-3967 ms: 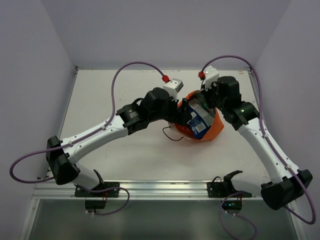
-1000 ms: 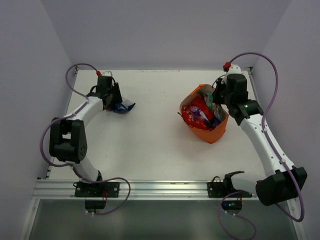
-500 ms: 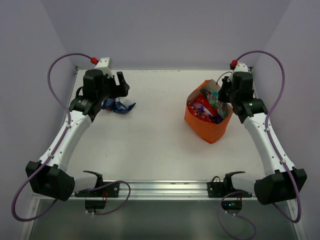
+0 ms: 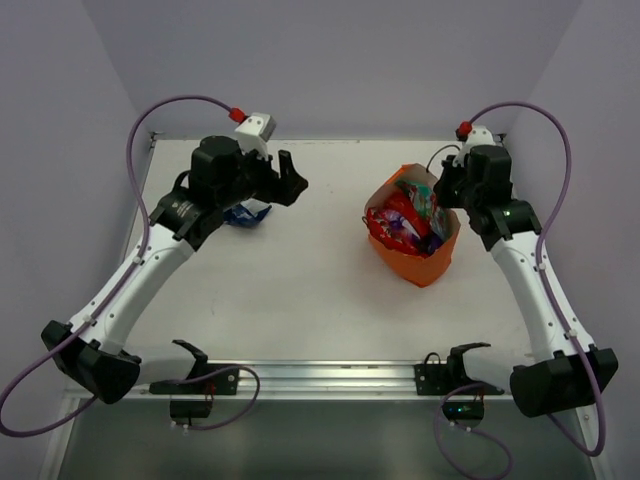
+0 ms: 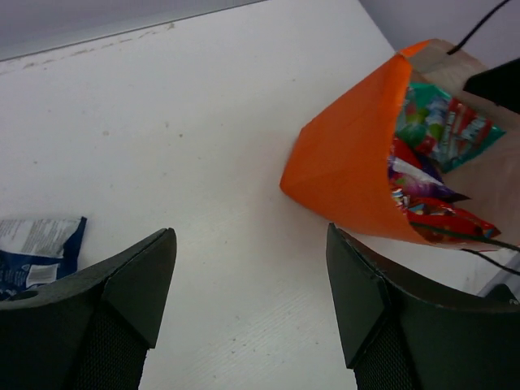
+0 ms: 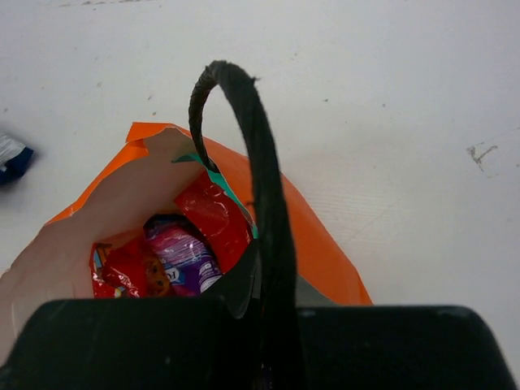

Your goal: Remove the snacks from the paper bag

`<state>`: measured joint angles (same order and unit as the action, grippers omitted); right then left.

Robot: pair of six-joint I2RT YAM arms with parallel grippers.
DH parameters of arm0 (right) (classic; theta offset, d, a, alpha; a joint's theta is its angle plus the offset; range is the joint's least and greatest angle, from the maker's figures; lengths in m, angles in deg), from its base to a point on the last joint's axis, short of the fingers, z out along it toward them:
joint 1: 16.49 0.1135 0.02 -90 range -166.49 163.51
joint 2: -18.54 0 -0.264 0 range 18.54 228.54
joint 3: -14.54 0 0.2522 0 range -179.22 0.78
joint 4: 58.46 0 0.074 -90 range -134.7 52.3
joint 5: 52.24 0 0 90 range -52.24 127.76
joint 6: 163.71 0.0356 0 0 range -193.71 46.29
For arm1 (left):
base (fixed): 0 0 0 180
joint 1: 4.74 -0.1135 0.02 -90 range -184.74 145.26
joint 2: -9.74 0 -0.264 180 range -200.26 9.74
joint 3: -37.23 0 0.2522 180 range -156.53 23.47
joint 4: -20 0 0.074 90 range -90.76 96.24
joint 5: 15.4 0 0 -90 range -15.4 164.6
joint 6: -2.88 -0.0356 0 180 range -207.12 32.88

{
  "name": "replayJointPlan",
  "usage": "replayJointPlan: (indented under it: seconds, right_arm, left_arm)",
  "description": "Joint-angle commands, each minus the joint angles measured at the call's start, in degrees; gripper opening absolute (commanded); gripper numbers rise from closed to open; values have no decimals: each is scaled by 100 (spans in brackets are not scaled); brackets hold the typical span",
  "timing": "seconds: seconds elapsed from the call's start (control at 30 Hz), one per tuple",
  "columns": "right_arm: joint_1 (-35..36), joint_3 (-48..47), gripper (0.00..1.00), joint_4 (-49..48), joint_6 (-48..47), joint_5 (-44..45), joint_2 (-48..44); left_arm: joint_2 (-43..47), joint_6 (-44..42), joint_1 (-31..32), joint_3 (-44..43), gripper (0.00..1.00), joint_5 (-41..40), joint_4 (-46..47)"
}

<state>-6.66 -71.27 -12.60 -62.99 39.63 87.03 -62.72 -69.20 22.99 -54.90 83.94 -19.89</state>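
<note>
The left claw (image 4: 291, 177) hangs wide and empty, with the bright orange paper carrier bag (image 4: 415, 262) ahead of it, well apart. The right claw (image 4: 443, 192), at the bag's rim, seems clamped on it.

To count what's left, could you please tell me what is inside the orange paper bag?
Inside the paper bag: two red packets, a teal packet and a purple packet. Anything beneath them is covered.

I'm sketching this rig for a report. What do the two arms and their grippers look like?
The left arm and right arm have white tubular links joined by chunky black joint housings. A purple cable runs along each, ending in a red plug near the wrist. The left gripper and right gripper are black; the left's fingers are broad wedges.
</note>
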Motion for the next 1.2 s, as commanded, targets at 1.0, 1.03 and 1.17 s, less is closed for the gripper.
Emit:
replayJointPlan:
  seconds: [1.0,1.03,1.17]
  right_arm:
    - [1136,-582,0,-55,-896,-1162,-433]
    - [1153,-582,0,-54,-896,-1154,-450]
    - [1171,-538,0,-81,-905,-1171,-512]
  left_arm:
    - [-1190,-6255,2932,1052,73,261,3606]
    - [-1304,-6326,2932,999,73,296,3597]
    - [-1621,-6616,2888,762,74,419,3563]
